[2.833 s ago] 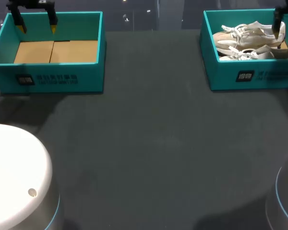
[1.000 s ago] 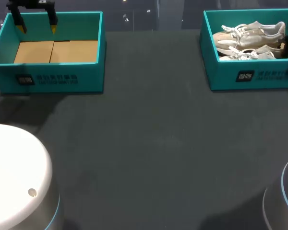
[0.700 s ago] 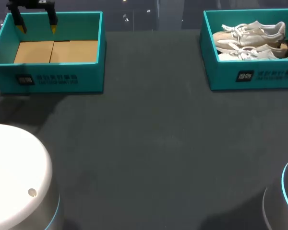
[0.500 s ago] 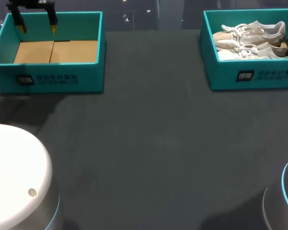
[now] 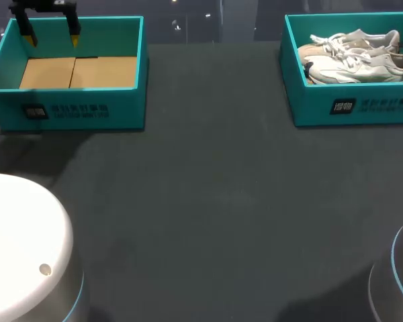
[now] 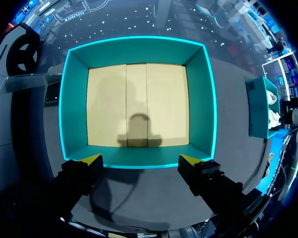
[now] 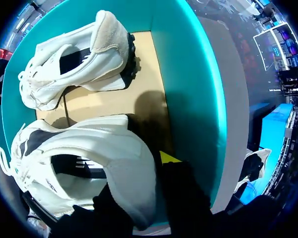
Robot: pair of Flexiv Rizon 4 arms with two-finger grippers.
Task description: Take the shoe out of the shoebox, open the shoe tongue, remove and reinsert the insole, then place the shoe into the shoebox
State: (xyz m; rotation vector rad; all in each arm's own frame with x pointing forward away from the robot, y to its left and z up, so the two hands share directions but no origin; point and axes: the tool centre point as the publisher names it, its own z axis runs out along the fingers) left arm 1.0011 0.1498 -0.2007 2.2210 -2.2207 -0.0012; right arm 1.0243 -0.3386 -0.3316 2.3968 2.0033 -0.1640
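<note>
The shoe (image 7: 102,144) is the one to watch: a white low-top sneaker with white laces, a dark lining showing through its opening and a dark sole edge at the toe. It sits in the right shoebox (image 5: 349,107), a teal open-top box at the table's far right, on the side nearer the front wall, toe toward the table's middle and heel toward the box's right wall. In the head view its upper shows just above the front rim. Behind it, against the back wall, lies the second shoe (image 7: 74,64), a matching white sneaker with a pale suede-like heel patch, resting on its side on the cardboard floor. And the right gripper (image 7: 141,179) has a hold here: 1 yellow-tipped finger is pressed to the outside of the shoe's heel, the other is down inside the collar, the heel wall pinched between the 2. In the head view only a dark sliver of that arm shows at the right edge. Over on the dark table (image 5: 208,201), well apart at the far left, the left shoebox (image 5: 74,107) shows only its bare cardboard floor. The left gripper (image 6: 140,159) hangs above that box, its 2 fingers spread wide and gripping nothing.
</note>
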